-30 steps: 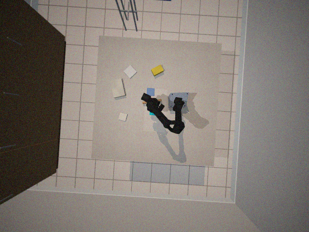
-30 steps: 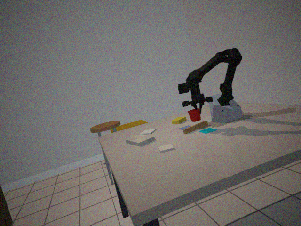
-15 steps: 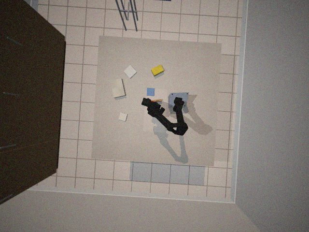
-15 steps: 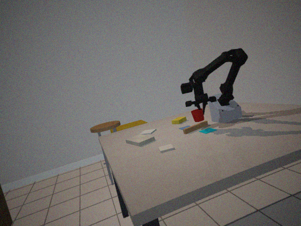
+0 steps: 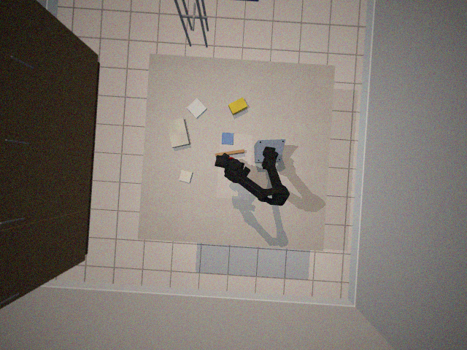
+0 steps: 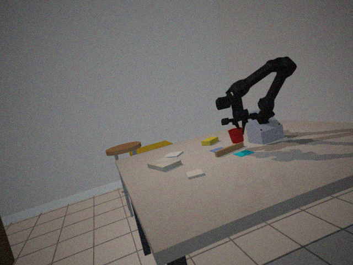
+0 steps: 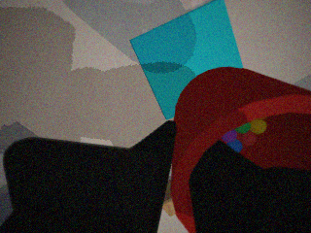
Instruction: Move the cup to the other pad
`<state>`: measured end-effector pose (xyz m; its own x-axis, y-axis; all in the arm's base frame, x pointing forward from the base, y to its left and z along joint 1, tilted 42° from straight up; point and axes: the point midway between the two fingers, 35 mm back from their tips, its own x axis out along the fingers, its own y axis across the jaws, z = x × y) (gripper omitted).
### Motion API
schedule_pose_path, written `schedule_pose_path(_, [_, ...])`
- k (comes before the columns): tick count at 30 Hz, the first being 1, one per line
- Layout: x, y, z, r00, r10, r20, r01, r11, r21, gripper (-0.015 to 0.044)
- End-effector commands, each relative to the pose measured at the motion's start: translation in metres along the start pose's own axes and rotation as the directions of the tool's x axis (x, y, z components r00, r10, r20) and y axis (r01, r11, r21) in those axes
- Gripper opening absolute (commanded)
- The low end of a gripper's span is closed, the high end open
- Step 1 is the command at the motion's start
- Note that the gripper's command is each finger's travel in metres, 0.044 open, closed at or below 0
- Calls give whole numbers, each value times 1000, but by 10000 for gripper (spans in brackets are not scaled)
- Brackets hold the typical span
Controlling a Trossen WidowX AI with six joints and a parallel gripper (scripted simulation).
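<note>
The red cup (image 6: 236,136) (image 7: 206,99) is held off the table, roughly upright. Several coloured marbles (image 7: 243,128) lie inside it. My gripper (image 6: 241,130) (image 7: 180,130) is shut on the cup's wall, one finger inside the rim and one outside. The teal pad (image 6: 244,153) (image 7: 214,41) lies flat, with shadows across part of it; in the top view the arm hides it. The blue pad (image 5: 227,138) (image 6: 217,149) lies bare on the other side of the wooden bar.
The low wooden bar (image 5: 237,152) (image 6: 229,149) stands between the two pads. A yellow block (image 5: 238,106) (image 6: 209,141), a thick pale block (image 5: 179,133) (image 6: 164,163), a white tile (image 5: 196,108) (image 6: 174,154) and a small cream block (image 5: 185,176) (image 6: 195,173) lie farther out.
</note>
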<state>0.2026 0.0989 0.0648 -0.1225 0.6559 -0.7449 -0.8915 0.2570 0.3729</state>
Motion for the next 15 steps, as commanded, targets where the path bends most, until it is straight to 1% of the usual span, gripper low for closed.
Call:
schedule_pose_path(1, [1, 8, 5, 1000, 5, 2, -5, 1000, 7, 0])
schedule_pose_path(8, [1, 19, 14, 1000, 6, 4, -6, 1000, 7, 0])
schedule_pose_path(15, [6, 18, 14, 1000, 6, 3, -6, 1000, 7, 0])
